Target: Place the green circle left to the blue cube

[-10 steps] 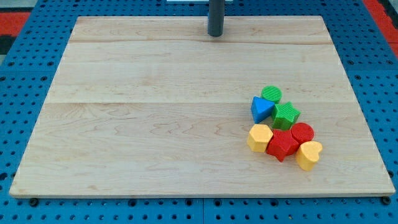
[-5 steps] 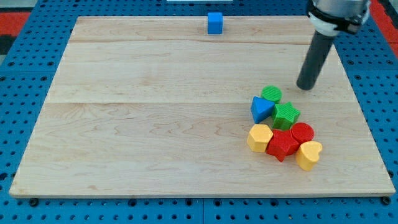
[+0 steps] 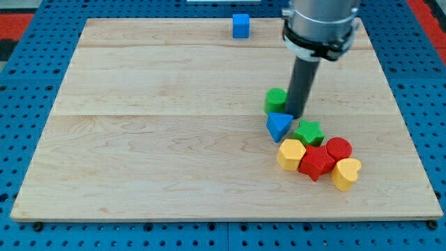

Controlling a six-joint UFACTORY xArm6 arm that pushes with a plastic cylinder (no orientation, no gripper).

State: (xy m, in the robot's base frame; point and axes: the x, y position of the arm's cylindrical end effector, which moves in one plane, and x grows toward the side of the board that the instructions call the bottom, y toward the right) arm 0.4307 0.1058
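Observation:
The green circle (image 3: 276,100) lies right of the board's middle. My tip (image 3: 297,114) stands touching its right side. The blue cube (image 3: 241,26) sits at the view's top edge of the board, well above and to the left of the green circle. A blue triangle (image 3: 279,126) lies just below the green circle and below-left of my tip.
A cluster lies at the view's lower right: a green star (image 3: 307,132), a yellow hexagon-like block (image 3: 291,153), a red star-like block (image 3: 316,162), a red circle (image 3: 339,148) and a yellow heart (image 3: 346,173). The wooden board (image 3: 139,139) rests on a blue pegboard.
My tip moved from the right of the cluster leftwards and down, pushing the green circle to the left. The blue triangle and green star shifted left and down a little.

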